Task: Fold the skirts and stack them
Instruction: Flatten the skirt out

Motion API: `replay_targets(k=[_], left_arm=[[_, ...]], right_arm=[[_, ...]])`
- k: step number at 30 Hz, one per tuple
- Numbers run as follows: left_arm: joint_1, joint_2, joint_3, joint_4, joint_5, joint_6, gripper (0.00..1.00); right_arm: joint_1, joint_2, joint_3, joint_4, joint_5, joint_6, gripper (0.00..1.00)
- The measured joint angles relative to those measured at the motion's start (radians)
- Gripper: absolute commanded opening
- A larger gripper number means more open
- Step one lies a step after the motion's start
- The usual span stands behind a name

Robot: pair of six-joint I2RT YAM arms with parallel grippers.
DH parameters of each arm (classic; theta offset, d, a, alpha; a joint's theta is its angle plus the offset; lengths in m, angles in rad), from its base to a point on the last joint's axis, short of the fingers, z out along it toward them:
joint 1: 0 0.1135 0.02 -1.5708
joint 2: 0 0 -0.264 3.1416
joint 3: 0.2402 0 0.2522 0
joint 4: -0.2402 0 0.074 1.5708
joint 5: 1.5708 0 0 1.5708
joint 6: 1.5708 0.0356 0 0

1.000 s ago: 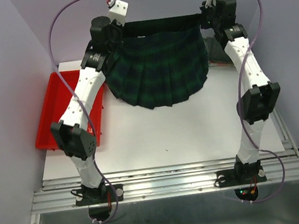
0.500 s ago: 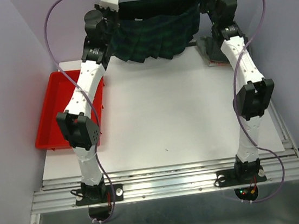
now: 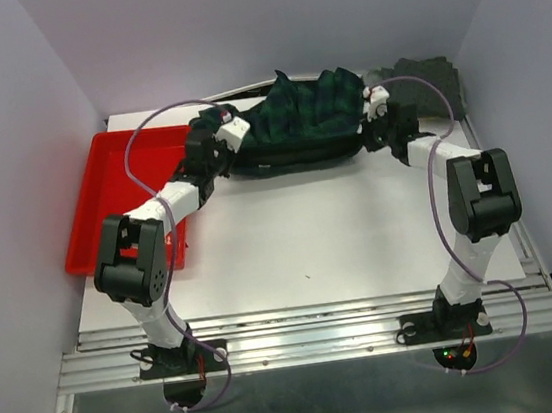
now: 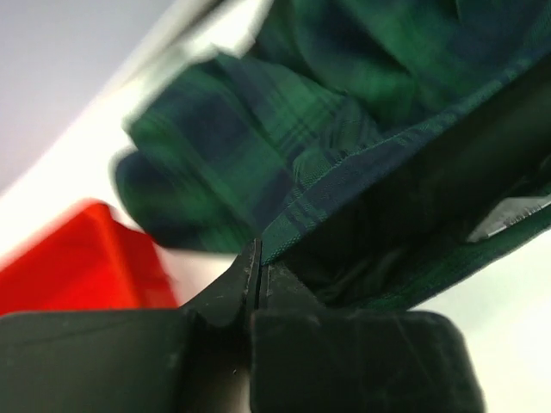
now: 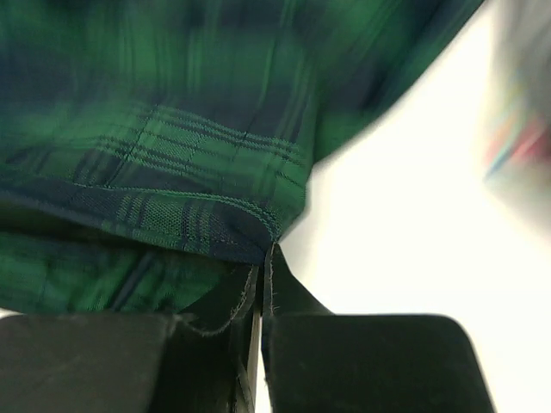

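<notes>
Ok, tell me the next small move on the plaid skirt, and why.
The left pincer and right pincer each clamp a waistband corner, and the plaid skirt lies bunched on the table beyond them. So probably draw both toward the near edge, low and shut; a gentle pull should flatten it.

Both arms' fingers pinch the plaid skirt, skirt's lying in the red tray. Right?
No. Left fingers and right fingers pinch the plaid skirt, but it lies on the white table beside the red tray, not in it; top external view shows this.
</notes>
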Motion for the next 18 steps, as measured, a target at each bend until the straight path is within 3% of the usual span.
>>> replay_targets(k=[5, 13, 18], left_arm=[[-0.02, -0.072, -0.177, -0.042, 0.039, 0.031, 0.0], [-0.064, -0.27, -0.252, -0.085, 0.07, 0.093, 0.0], [-0.226, -0.343, -0.336, -0.167, 0.081, 0.156, 0.0]], right_arm=[[0.0, -0.07, -0.172, -0.07, -0.043, -0.1, 0.01], [-0.002, -0.211, -0.19, -0.162, -0.104, -0.277, 0.01], [-0.006, -0.211, -0.19, -0.264, -0.098, -0.368, 0.01]])
